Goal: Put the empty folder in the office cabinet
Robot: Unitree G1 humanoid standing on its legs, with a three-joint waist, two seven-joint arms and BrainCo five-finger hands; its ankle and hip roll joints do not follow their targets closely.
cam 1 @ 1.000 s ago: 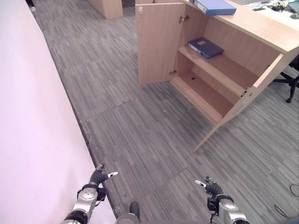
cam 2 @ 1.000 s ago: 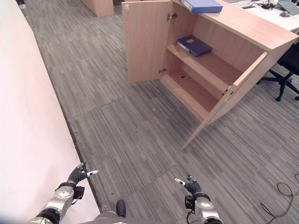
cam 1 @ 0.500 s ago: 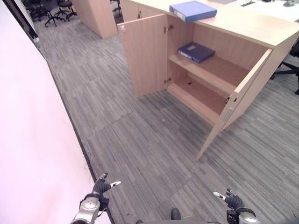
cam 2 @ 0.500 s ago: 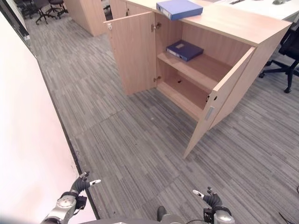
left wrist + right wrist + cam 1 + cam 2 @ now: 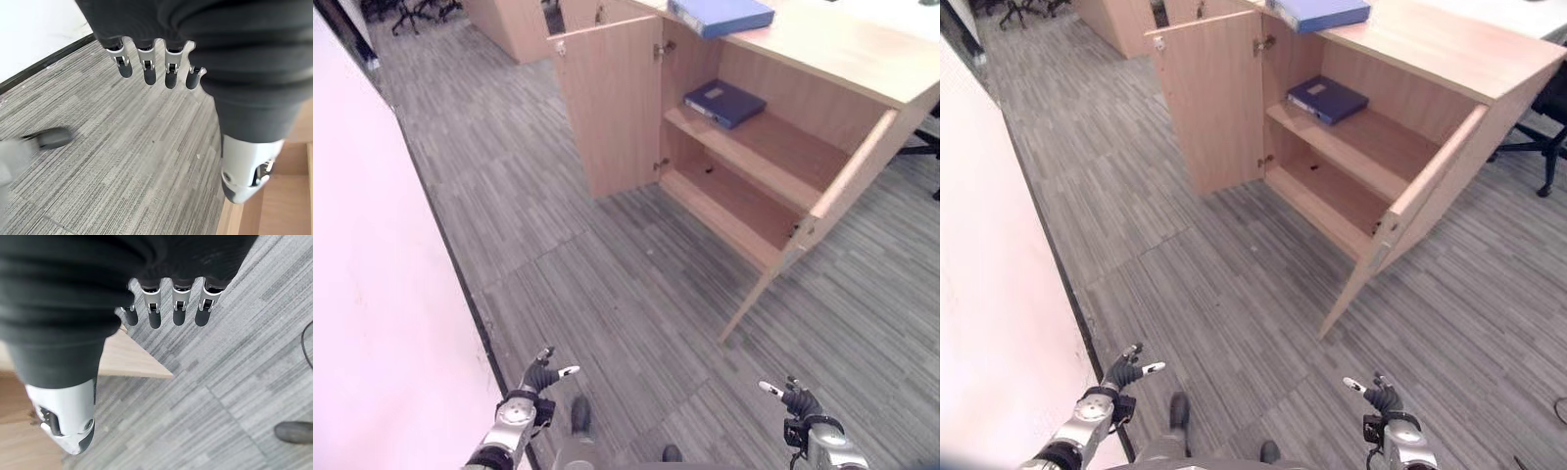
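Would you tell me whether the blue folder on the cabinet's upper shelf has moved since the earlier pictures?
No. The blue folder lies at the same end of the upper shelf, near the hinged left door; only the camera shifted.

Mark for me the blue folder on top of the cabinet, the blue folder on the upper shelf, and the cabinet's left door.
Blue folder on the wooden cabinet top (image 5: 722, 15), left eye view, cover.
Dark blue folder on the upper shelf (image 5: 725, 102), left eye view, cover.
Open left cabinet door (image 5: 607, 103), left eye view, panel middle.
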